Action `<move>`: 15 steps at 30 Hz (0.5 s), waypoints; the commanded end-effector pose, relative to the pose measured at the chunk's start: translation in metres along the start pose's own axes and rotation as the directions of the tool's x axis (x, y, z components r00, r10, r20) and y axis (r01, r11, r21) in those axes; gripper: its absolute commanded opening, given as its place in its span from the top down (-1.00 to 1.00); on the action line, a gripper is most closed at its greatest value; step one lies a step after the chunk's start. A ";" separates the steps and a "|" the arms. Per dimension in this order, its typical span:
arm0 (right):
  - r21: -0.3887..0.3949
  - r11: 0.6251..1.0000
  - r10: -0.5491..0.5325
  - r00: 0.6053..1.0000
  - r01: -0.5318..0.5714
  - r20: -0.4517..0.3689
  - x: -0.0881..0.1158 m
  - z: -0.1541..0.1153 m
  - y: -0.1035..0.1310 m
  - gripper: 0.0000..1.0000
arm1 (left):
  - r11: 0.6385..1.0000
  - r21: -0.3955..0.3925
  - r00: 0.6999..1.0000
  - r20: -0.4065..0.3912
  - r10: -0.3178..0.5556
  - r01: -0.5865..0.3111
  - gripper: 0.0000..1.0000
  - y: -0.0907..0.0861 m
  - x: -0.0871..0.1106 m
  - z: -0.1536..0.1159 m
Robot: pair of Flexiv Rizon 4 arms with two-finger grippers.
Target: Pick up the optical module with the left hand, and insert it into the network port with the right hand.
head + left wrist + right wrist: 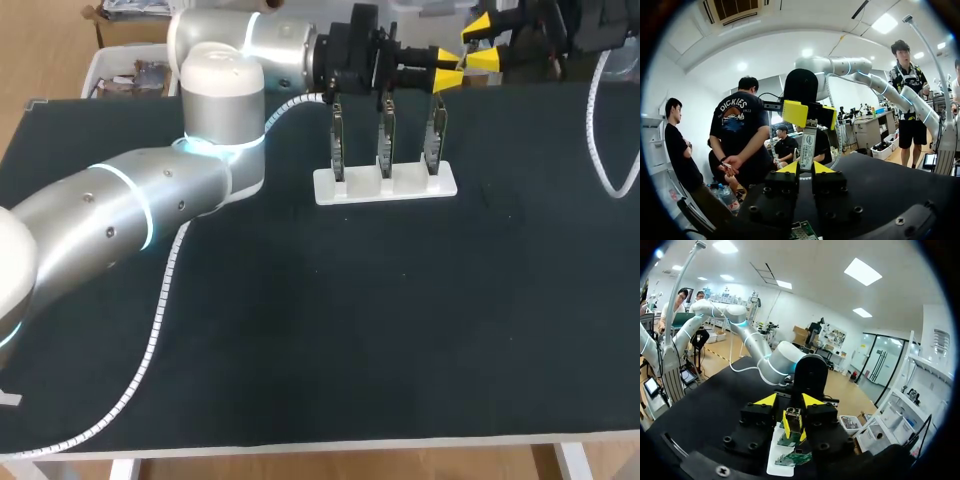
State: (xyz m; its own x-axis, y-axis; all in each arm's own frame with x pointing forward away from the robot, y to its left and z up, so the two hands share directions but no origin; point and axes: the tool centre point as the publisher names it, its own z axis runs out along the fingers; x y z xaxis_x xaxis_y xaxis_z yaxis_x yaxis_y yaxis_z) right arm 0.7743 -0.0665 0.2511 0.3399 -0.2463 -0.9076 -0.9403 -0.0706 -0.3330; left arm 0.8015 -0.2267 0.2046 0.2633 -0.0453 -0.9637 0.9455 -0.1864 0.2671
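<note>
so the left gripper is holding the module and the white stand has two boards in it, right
Not quite. The head view shows three boards in the white stand, not two. The left gripper is holding the module, as you said.

Only print on a task item: a white label on the optical module, left wrist view. It has a small blue round mark plus rows of fine dark print, too small to read. Nothing legible on the surface, white stand or its boards.
</note>
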 end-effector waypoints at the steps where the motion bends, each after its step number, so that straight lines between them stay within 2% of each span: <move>1: -0.002 1.000 0.000 1.000 0.000 0.001 0.000 0.001 0.001 0.98 | 1.000 0.010 1.000 0.003 0.001 -0.001 1.00 0.007 0.002 0.001; 6: -0.002 1.000 0.000 1.000 0.000 0.001 0.000 0.001 0.001 1.00 | 1.000 0.010 1.000 0.003 0.001 -0.001 1.00 0.007 0.002 0.001; 7: -0.002 1.000 0.000 1.000 0.000 0.001 0.000 0.001 0.001 0.83 | 1.000 0.010 1.000 0.003 0.001 -0.001 1.00 0.007 0.002 0.001; 9: -0.002 1.000 0.000 1.000 0.000 0.001 0.000 0.001 0.001 0.18 | 1.000 0.010 1.000 0.003 0.001 -0.001 1.00 0.007 0.002 0.001; 10: -0.002 1.000 0.000 1.000 0.000 0.001 0.000 0.001 0.001 -0.58 | 1.000 0.010 1.000 0.003 0.001 -0.001 1.00 0.007 0.002 0.001; 11: -0.002 1.000 0.000 1.000 0.000 0.001 0.000 0.001 0.001 -1.00 | 1.000 0.010 1.000 0.003 0.001 -0.001 1.00 0.007 0.002 0.001; 15: -0.002 1.000 0.000 1.000 0.000 0.001 0.000 0.001 0.001 -1.00 | 1.000 0.010 1.000 0.003 0.001 -0.001 1.00 0.007 0.002 0.001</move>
State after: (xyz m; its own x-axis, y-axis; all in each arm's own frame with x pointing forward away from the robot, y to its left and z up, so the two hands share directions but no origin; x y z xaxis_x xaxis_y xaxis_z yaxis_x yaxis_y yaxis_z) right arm 0.7739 -0.0662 0.2505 0.3395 -0.2456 -0.9080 -0.9405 -0.0733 -0.3318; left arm 0.8020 -0.2262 0.2050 0.2633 -0.0458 -0.9636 0.9457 -0.1853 0.2672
